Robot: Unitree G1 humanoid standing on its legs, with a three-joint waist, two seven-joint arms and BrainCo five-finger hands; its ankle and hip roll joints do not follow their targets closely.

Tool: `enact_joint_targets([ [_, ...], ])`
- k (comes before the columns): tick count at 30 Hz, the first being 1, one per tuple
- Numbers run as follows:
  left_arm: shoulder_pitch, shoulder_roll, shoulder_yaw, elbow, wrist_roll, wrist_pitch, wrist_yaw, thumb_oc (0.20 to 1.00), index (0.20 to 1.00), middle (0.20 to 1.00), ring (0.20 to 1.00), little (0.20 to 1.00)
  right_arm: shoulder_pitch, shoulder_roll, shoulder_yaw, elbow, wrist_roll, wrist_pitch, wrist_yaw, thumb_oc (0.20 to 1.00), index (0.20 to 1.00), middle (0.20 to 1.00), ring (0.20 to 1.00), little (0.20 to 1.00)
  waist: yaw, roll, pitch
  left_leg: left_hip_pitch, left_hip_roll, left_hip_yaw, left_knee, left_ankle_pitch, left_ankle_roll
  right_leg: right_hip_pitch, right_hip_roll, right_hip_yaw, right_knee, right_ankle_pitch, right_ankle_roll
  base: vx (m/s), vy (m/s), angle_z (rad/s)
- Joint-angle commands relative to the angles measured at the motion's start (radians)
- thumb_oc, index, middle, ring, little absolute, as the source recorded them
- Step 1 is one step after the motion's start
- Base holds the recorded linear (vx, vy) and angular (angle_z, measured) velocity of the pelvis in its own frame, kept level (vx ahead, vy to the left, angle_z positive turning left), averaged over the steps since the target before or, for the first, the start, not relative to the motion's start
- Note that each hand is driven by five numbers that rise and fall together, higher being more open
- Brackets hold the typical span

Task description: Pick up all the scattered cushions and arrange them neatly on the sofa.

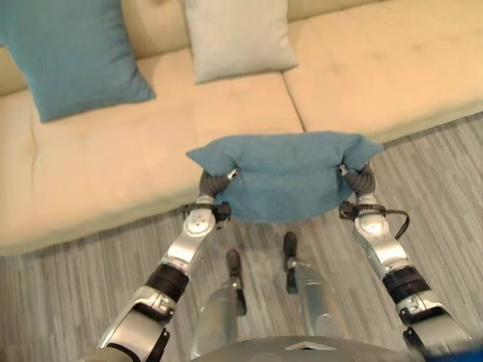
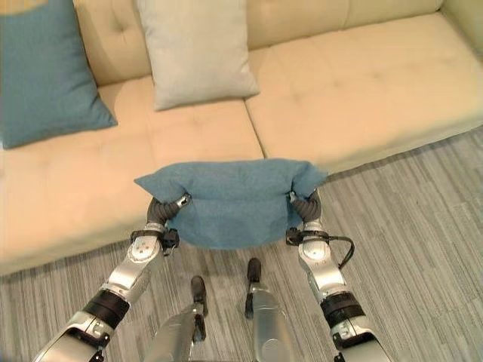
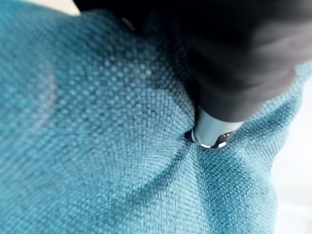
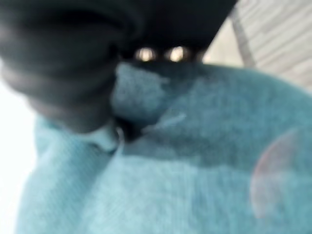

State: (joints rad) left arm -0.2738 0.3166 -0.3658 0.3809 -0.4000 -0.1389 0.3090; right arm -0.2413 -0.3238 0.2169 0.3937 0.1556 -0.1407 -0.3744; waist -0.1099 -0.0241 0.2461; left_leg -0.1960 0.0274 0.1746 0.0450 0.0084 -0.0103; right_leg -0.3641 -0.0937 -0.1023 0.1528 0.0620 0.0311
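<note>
1. Teal cushion (image 2: 230,202) held up off the floor between both hands, just in front of the sofa's front edge, roughly level with the seam between the two seat cushions.
2. Left hand (image 2: 160,210) clamped on the cushion's left end, fabric bunched around it; in the left wrist view a silver finger (image 3: 210,130) pressed into the weave, cloth puckering at the contact.
3. Right hand (image 2: 305,205) clamped on the cushion's right end, the corner of the fabric folded over its dark cover; in the right wrist view cloth gathered up against the hand.
4. Cream sofa (image 2: 362,98) across the upper part of the head views, front edge meeting the grey striped floor (image 2: 423,249).
5. Second teal cushion (image 2: 45,75) leaning upright against the backrest at the sofa's left end.
6. Pale grey cushion (image 2: 198,49) upright against the backrest just to the right of it, near the seat seam, not touching the teal one.
7. Right seat section bare.
</note>
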Motion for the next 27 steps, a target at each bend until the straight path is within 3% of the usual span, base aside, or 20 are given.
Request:
enact_joint_targets([
  [1,-0.032,-0.044,-0.019,-0.115,0.036,-0.066,-0.051,0.2,0.2,0.2,0.2,0.2,-0.01,-0.01,-0.03,-0.073,-0.039,-0.042,0.007,0.2,0.2,0.2,0.2,0.2,-0.016,0.014,-0.096,-0.014,-0.009,-0.012,0.056,-0.066,-0.014,0.051,-0.027,0.04,-0.019,-0.037,0.103,0.03,0.084,-0.32],
  [5,-0.002,-0.034,-0.017,-0.133,0.067,-0.055,-0.064,0.2,0.2,0.2,0.2,0.2,0.038,-0.009,-0.058,-0.079,-0.05,-0.029,0.018,0.2,0.2,0.2,0.2,0.2,-0.036,0.016,-0.12,0.074,-0.01,0.055,0.014,-0.077,-0.003,0.095,-0.013,0.07,-0.043,-0.014,0.13,0.05,0.102,-0.47],
  [7,0.014,-0.025,-0.004,-0.149,0.067,-0.055,-0.069,0.2,0.2,0.2,0.2,0.2,0.049,-0.003,-0.065,-0.08,-0.052,-0.029,0.023,0.2,0.2,0.2,0.2,0.2,-0.027,0.011,-0.125,0.103,-0.004,0.117,0.003,-0.078,-0.003,0.1,-0.015,0.042,-0.052,0.006,0.143,0.01,0.064,-0.9],
  [8,0.019,-0.021,-0.001,-0.152,0.068,-0.053,-0.07,0.2,0.2,0.2,0.2,0.2,0.054,0.002,-0.069,-0.08,-0.051,-0.028,0.027,0.2,0.2,0.2,0.2,0.2,-0.02,0.009,-0.125,0.122,0.0,0.144,0.001,-0.083,-0.005,0.103,-0.026,0.002,-0.052,0.014,0.148,0.03,0.015,-1.2],
  [10,0.039,-0.015,0.006,-0.16,0.057,-0.049,-0.081,0.2,0.2,0.2,0.2,0.2,0.064,0.007,-0.075,-0.084,-0.048,-0.028,0.031,0.2,0.2,0.2,0.2,0.2,-0.002,0.007,-0.133,0.165,0.013,0.206,-0.004,-0.098,-0.014,0.12,-0.072,-0.173,-0.047,0.025,0.147,0.07,-0.023,-0.83],
  [11,0.039,-0.015,0.006,-0.16,0.057,-0.049,-0.082,0.2,0.2,0.2,0.2,0.2,0.065,0.007,-0.075,-0.085,-0.048,-0.028,0.031,0.2,0.2,0.2,0.2,0.2,-0.003,0.007,-0.132,0.166,0.013,0.204,-0.004,-0.098,-0.014,0.122,-0.072,-0.174,-0.047,0.024,0.147,0.06,-0.042,-0.96],
  [13,0.064,-0.028,0.004,-0.148,0.032,-0.038,-0.104,0.2,0.2,0.2,0.2,0.2,0.092,0.014,-0.082,-0.086,-0.029,-0.023,0.046,0.2,0.2,0.2,0.2,0.2,-0.001,0.015,-0.146,0.222,0.028,0.236,-0.011,-0.133,-0.022,0.147,-0.097,-0.291,-0.029,0.004,0.162,0.18,-0.094,-1.12],
  [15,0.083,-0.061,-0.018,-0.118,0.019,-0.036,-0.125,0.2,0.2,0.2,0.2,0.2,0.133,0.008,-0.094,-0.085,-0.014,-0.026,0.051,0.2,0.2,0.2,0.2,0.2,-0.03,0.001,-0.152,0.211,0.025,0.254,0.021,-0.127,-0.028,0.175,-0.061,-0.223,-0.1,-0.003,0.132,0.09,-0.137,-0.16],
  [16,0.083,-0.061,-0.019,-0.117,0.019,-0.036,-0.125,0.2,0.2,0.2,0.2,0.2,0.134,0.009,-0.095,-0.085,-0.014,-0.025,0.051,0.2,0.2,0.2,0.2,0.2,-0.027,0.01,-0.155,0.22,0.031,0.24,0.02,-0.148,-0.034,0.182,-0.053,-0.214,-0.099,-0.019,0.143,0.04,-0.085,0.01],
  [17,0.084,-0.072,-0.023,-0.109,0.008,-0.033,-0.127,0.2,0.2,0.2,0.2,0.2,0.145,0.001,-0.099,-0.088,-0.014,-0.028,0.047,0.2,0.2,0.2,0.2,0.2,-0.031,0.01,-0.156,0.208,0.041,0.246,0.062,-0.162,-0.04,0.193,-0.042,-0.201,-0.111,-0.025,0.133,0.11,-0.139,-0.32],
  [18,0.094,-0.082,-0.036,-0.104,0.009,-0.028,-0.137,0.2,0.2,0.2,0.2,0.2,0.168,-0.012,-0.093,-0.103,-0.006,-0.028,0.055,0.2,0.2,0.2,0.2,0.2,-0.043,-0.007,-0.154,0.185,0.073,0.261,0.178,-0.167,-0.051,0.219,-0.028,-0.182,-0.126,-0.028,0.098,0.03,-0.166,-0.32],
  [19,0.095,-0.082,-0.036,-0.104,0.009,-0.028,-0.137,0.2,0.2,0.2,0.2,0.2,0.169,-0.012,-0.093,-0.103,-0.006,-0.028,0.055,0.2,0.2,0.2,0.2,0.2,-0.042,-0.006,-0.154,0.182,0.076,0.261,0.185,-0.17,-0.052,0.219,-0.026,-0.182,-0.127,-0.028,0.097,0.05,-0.168,-0.23],
  [21,0.11,-0.09,-0.043,-0.115,-0.001,-0.032,-0.128,0.2,0.2,0.2,0.2,0.2,0.162,-0.03,-0.076,-0.102,-0.006,-0.03,0.052,0.2,0.2,0.2,0.2,0.2,-0.023,-0.014,-0.139,0.136,0.084,0.176,0.299,-0.157,-0.062,0.242,-0.003,-0.149,-0.138,-0.044,0.074,0.08,-0.061,-0.27],
  [22,0.11,-0.095,-0.05,-0.117,-0.008,-0.03,-0.128,0.2,0.2,0.2,0.2,0.2,0.163,-0.038,-0.069,-0.107,-0.007,-0.024,0.056,0.2,0.2,0.2,0.2,0.2,-0.007,-0.024,-0.138,0.07,0.05,0.066,0.278,-0.161,-0.057,0.255,0.007,-0.121,-0.158,-0.047,0.069,0.06,-0.029,-0.46],
  [23,0.109,-0.095,-0.049,-0.117,-0.008,-0.03,-0.128,0.2,0.2,0.2,0.2,0.2,0.163,-0.038,-0.069,-0.107,-0.007,-0.024,0.056,0.2,0.2,0.2,0.2,0.2,-0.009,-0.027,-0.141,0.068,0.046,0.065,0.273,-0.155,-0.056,0.251,0.003,-0.122,-0.158,-0.046,0.069,0.1,-0.003,-0.47],
  [24,0.111,-0.096,-0.051,-0.119,-0.003,-0.028,-0.126,0.2,0.2,0.2,0.2,0.2,0.163,-0.039,-0.063,-0.113,-0.009,-0.024,0.058,0.2,0.2,0.2,0.2,0.2,0.005,-0.031,-0.137,0.04,0.032,0.005,0.244,-0.147,-0.055,0.257,0.011,-0.097,-0.159,-0.046,0.071,0.09,0.011,-0.55],
  [26,0.109,-0.092,-0.056,-0.122,0.008,-0.027,-0.127,0.2,0.2,0.2,0.2,0.2,0.16,-0.044,-0.06,-0.108,-0.008,-0.026,0.057,0.2,0.2,0.2,0.2,0.2,0.025,-0.04,-0.134,-0.01,0.018,-0.087,0.176,-0.09,-0.064,0.266,0.022,-0.059,-0.162,-0.047,0.072,0.14,0.031,-0.48],
  [27,0.101,-0.084,-0.052,-0.128,0.009,-0.027,-0.121,0.2,0.2,0.2,0.2,0.2,0.152,-0.044,-0.059,-0.101,-0.004,-0.026,0.048,0.2,0.2,0.2,0.2,0.2,0.044,-0.041,-0.123,-0.055,0.001,-0.148,0.14,-0.035,-0.069,0.27,0.037,-0.026,-0.159,-0.049,0.065,0.1,0.036,-0.74],
])
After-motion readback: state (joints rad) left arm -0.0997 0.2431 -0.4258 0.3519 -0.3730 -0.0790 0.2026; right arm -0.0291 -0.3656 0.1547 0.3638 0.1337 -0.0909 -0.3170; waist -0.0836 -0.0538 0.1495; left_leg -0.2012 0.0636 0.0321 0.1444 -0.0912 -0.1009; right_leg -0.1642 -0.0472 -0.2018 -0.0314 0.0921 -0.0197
